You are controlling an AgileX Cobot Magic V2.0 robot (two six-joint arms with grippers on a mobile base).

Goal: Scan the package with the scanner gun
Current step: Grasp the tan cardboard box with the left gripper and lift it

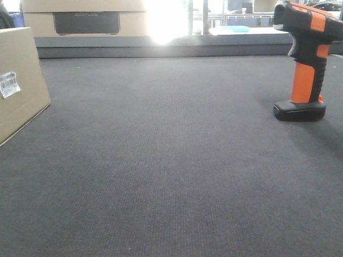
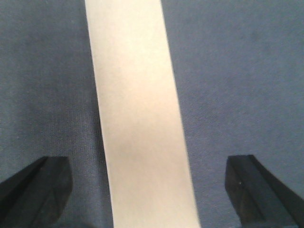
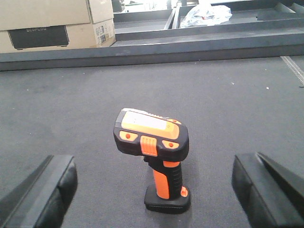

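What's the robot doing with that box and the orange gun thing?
Nothing is picked up yet. The scanner gun stands upright on its foot on the dark mat. The right gripper is open and lined up on it, not touching it. The left gripper is open too, lined up on the tan package, which sits on the mat's left side. No scanning has begun.

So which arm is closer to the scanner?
Right. The right gripper, open, faces the upright scanner; the left gripper hangs over the package instead.
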